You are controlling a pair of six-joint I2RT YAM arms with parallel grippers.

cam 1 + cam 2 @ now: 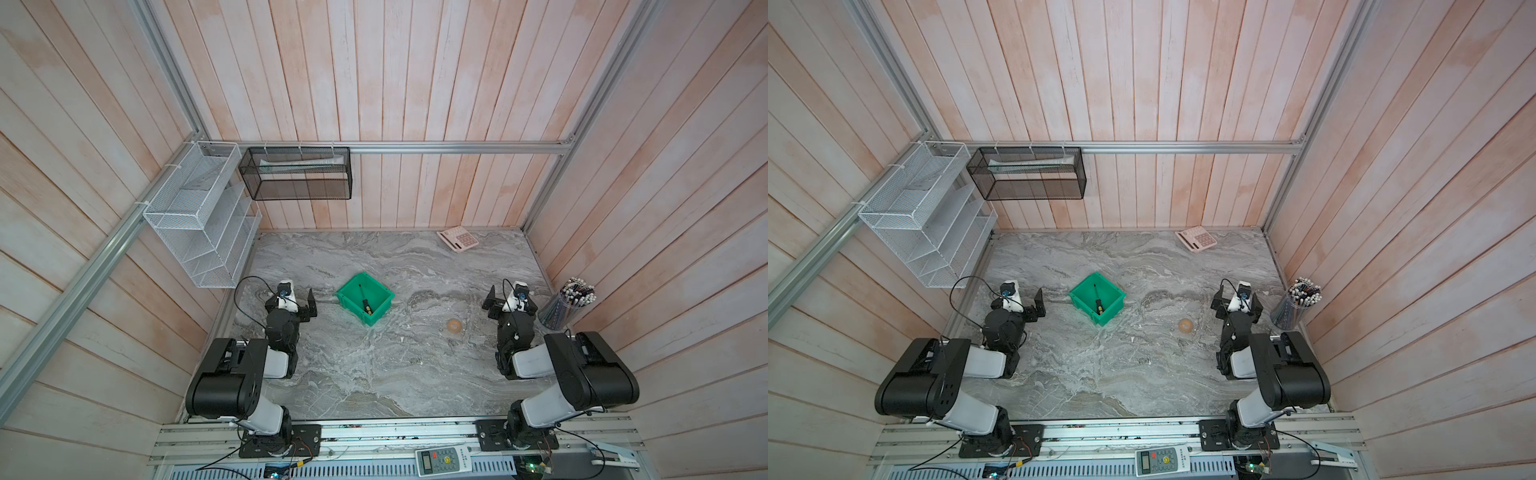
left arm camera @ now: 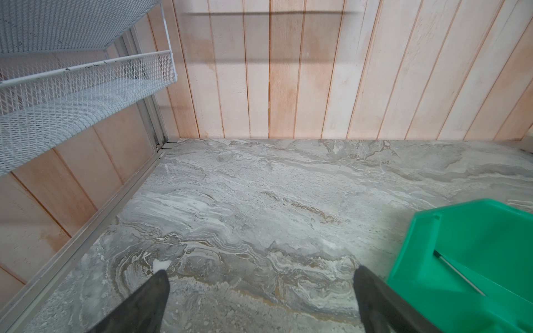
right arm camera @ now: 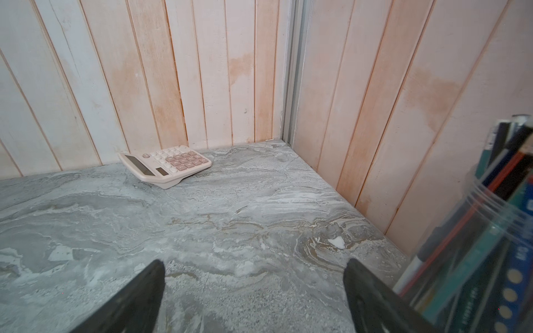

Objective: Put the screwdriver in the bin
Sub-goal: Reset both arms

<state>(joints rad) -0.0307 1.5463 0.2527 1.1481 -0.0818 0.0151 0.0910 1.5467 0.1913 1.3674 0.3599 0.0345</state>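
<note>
Claws: left gripper (image 2: 261,274) and right gripper (image 3: 255,264) both have their jaws spread wide with nothing between them. Each arm is folded low at its own side, a pose that suits arms with no load.
Screwdriver: the small screwdriver with a black-and-yellow handle and thin dark metal shaft (image 1: 364,299) lies inside the bin. Its handle is toward the robot's side and its shaft slants toward the far wall. In both top views it sits wholly within the rim, so I judge it released, not held.
Bin: the small bright green rectangular plastic bin (image 1: 379,284) stands corner-on near the middle of the table, nearer the left gripper. In the top views a strip of bare table separates it from that claw. Its sloped walls probably guided the tool to the floor.
Progress: the task looks complete, and no further grasp seems called for.
Table: the grey marbled tabletop (image 1: 374,365) is mostly bare around the bin, so nothing crowds it.
Farther out: a small round tan object (image 1: 454,326) lies between the bin and the right arm. A clear cup of pens (image 1: 569,303) stands just beside the right gripper. A pale pink calculator (image 1: 458,240) rests by the far wall.
Walls: a white wire rack (image 1: 199,216) and a black mesh basket (image 1: 297,172) hang above the table, well apart from the bin.
</note>
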